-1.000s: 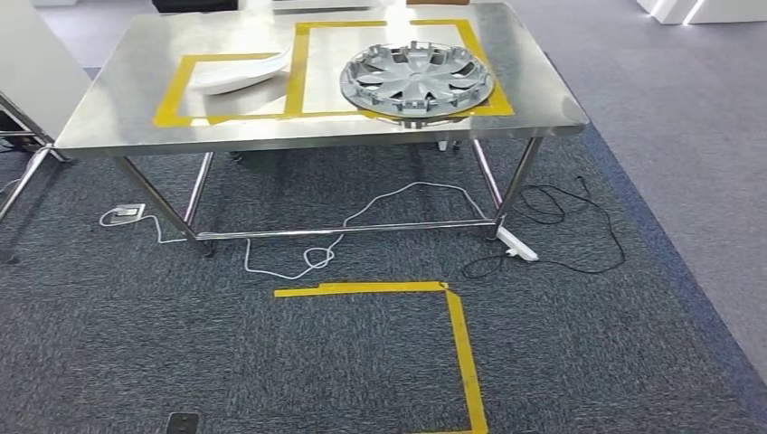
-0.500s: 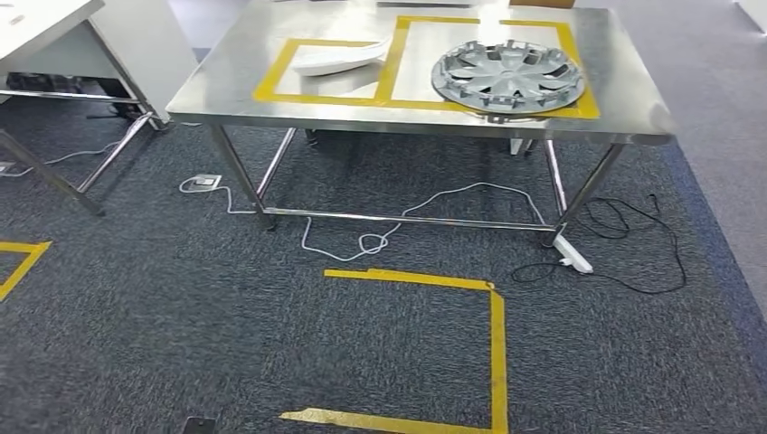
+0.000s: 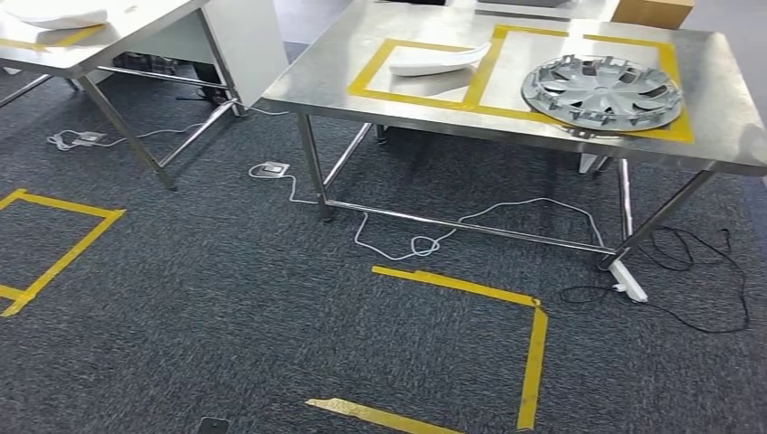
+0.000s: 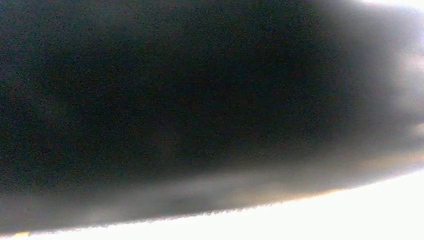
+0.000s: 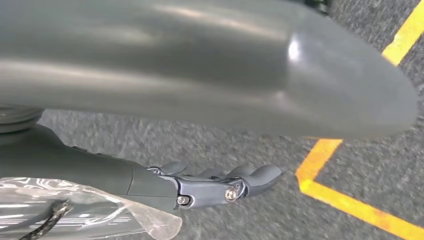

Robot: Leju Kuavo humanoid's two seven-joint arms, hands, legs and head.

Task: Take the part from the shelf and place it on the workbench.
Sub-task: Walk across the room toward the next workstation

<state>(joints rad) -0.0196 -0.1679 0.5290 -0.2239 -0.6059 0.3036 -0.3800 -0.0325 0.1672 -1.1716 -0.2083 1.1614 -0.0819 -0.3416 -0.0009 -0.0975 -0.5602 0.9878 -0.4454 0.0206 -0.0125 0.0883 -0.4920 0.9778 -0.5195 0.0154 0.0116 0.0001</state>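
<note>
Side table (image 3: 136,32): steel top at far left, marked with yellow tape; a white moulded piece (image 3: 54,13) lies on it, cut off by the frame edge.
Floor outline, left (image 3: 68,253): yellow tape corner on the dark carpet, below the side table.
Panel (image 3: 244,41): white upright board between the two tables.
Floor socket (image 3: 270,168): small plate on the carpet near the workbench's front left leg, with a thin white cable (image 3: 425,242) running from it under the bench.
Workbench (image 3: 326,81): stainless top carrying two adjoining yellow-taped rectangles.
White curved part (image 3: 436,60): lies in the left rectangle, its tip touching the shared tape line.
Hubcap (image 3: 601,92): silver, multi-spoke, flat in the right rectangle, its front rim over the tape.
Floor outline, centre (image 3: 534,353): yellow tape corner in front of the workbench.
Power strip (image 3: 629,280): white, beside the bench's front right leg, with a black cable (image 3: 714,298) looped to its right.
Left hand: the left wrist view is too dark and blurred to tell its state.
Right hand (image 5: 210,182): fingers extended side by side above the carpet, thumb apart from them, nothing held; clear plastic film (image 5: 100,215) sits at the wrist.
</note>
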